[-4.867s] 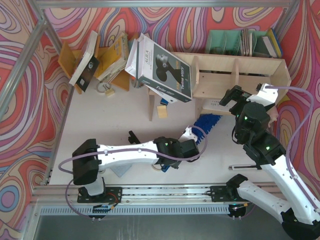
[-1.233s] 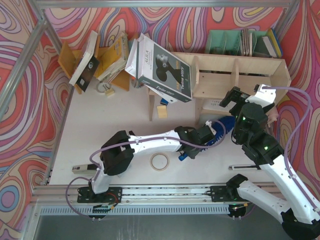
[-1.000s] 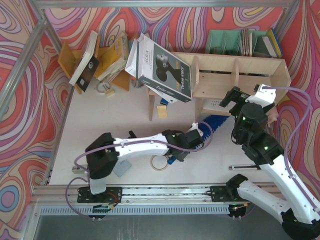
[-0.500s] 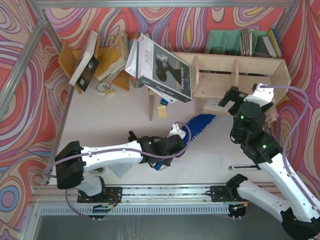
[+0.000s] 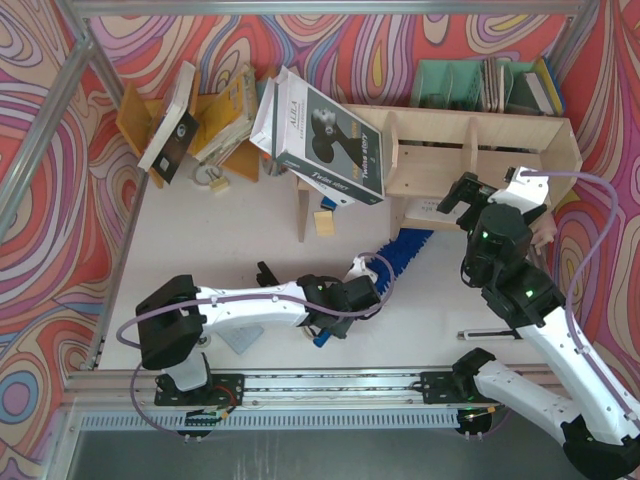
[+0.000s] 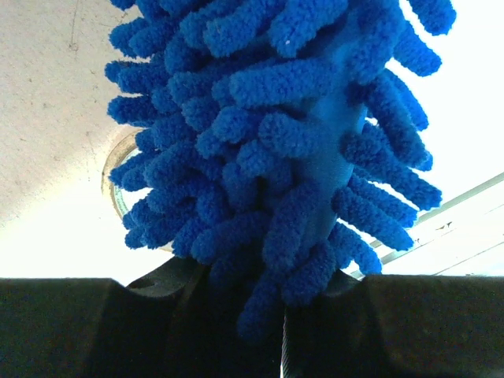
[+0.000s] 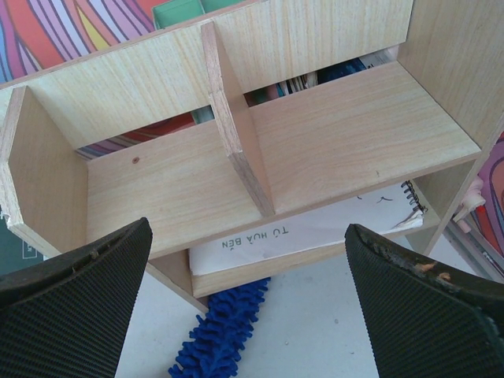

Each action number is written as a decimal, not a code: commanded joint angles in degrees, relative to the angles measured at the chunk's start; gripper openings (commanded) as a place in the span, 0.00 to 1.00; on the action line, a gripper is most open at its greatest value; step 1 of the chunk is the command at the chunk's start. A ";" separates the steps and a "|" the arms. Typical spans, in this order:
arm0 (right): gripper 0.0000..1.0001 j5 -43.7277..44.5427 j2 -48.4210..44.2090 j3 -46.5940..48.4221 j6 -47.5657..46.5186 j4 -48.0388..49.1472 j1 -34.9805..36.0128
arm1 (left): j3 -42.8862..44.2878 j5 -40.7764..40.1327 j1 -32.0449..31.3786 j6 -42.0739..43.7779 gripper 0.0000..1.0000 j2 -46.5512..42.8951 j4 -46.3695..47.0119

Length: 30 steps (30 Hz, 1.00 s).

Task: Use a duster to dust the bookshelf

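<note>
The pale plywood bookshelf [image 5: 470, 150] stands at the back right, and the right wrist view looks into its compartments [image 7: 315, 150]. My left gripper [image 5: 365, 290] is shut on the duster [image 5: 405, 250] at the base of its fluffy blue head. That head fills the left wrist view [image 6: 276, 142], above the jaws of the left gripper [image 6: 283, 315]. The duster's tip [image 7: 224, 335] reaches under the front edge of the lower shelf. My right gripper [image 5: 478, 195] hovers open in front of the bookshelf, its ribbed fingers [image 7: 79, 299] wide apart with nothing between them.
A big boxed book [image 5: 325, 135] leans on the bookshelf's left end. An orange-yellow book rack [image 5: 200, 115] stands back left, a teal file organiser [image 5: 460, 85] behind the shelf. A spiral notebook [image 7: 315, 232] lies on the lower shelf. A tape roll [image 6: 114, 189] lies under the duster.
The left arm pulled the duster back to the left, away from the lower shelf, then pushed it right again towards it. The right arm has held still, open.
</note>
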 commanded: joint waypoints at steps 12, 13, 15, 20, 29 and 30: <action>0.99 0.49 -0.98 0.62 0.16 0.78 0.08 | -0.37 -11.32 0.09 -4.47 0.00 -8.15 -2.29; 0.99 0.48 -0.95 0.58 0.05 0.65 0.02 | -0.16 -10.76 0.09 -4.52 0.00 -7.23 -2.52; 0.99 0.61 -1.08 0.57 -0.05 0.63 0.01 | -0.30 -9.85 0.09 -4.70 0.00 -5.68 -2.69; 0.99 0.78 -1.30 0.57 -0.28 0.55 0.05 | 0.58 -7.12 0.09 -4.13 0.00 -2.04 -4.32; 0.99 0.82 -1.52 0.57 0.13 0.21 0.07 | 2.90 -5.59 -0.04 -1.48 0.00 -3.33 -4.55; 0.99 0.83 -1.52 0.64 0.02 0.24 0.13 | 3.44 -5.61 -0.25 -0.99 0.00 -3.39 -4.44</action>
